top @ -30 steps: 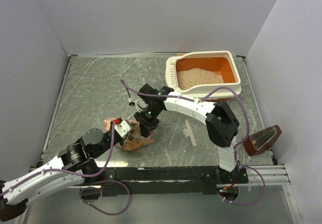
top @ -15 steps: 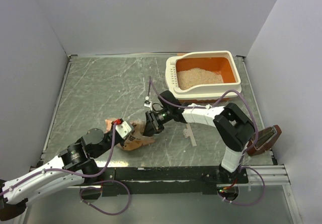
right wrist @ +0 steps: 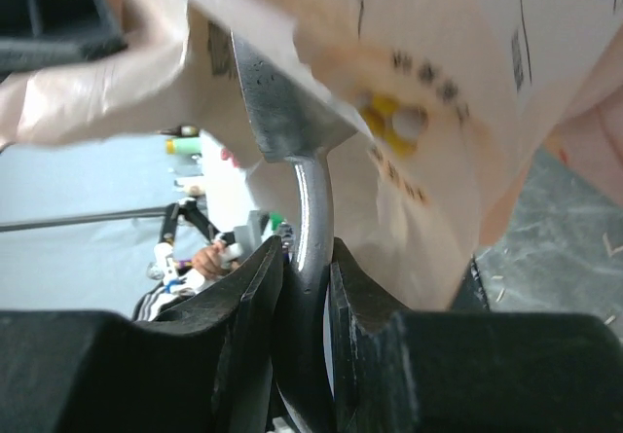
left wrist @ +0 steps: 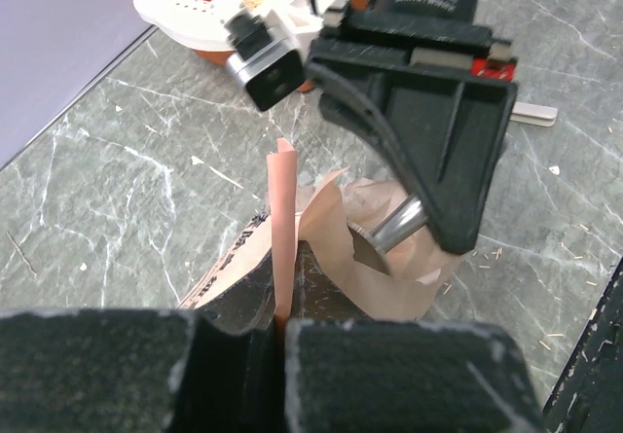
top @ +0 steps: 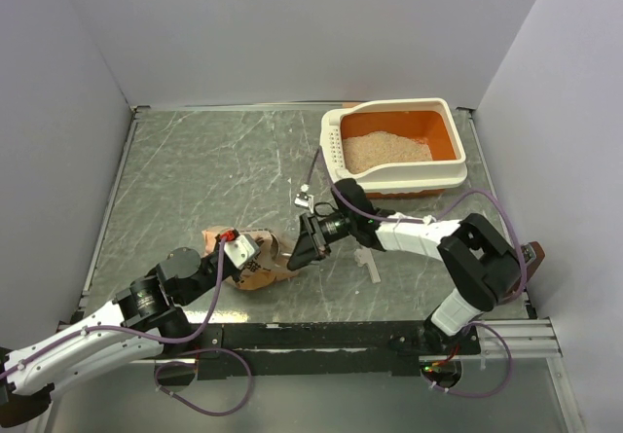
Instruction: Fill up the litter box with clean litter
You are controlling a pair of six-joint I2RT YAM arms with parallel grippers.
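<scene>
The litter box, cream rim and orange basin, stands at the back right with a heap of pale beige clean litter in it; a corner of the box shows in the left wrist view. The tan-orange printed bag lies at front centre. My left gripper is shut on the bag's upright edge. My right gripper is shut on the grey metal scoop's handle, and the scoop's bowl is pushed into the bag's open mouth.
A pale flat stick lies on the table right of the bag. A brown holder sits at the right edge. Grains are scattered on the grey marbled table. White walls close in the left, back and right.
My right arm has swung higher and to the right, and its gripper with the scoop has tilted into the bag's mouth. The left gripper has kept its hold on the bag.
</scene>
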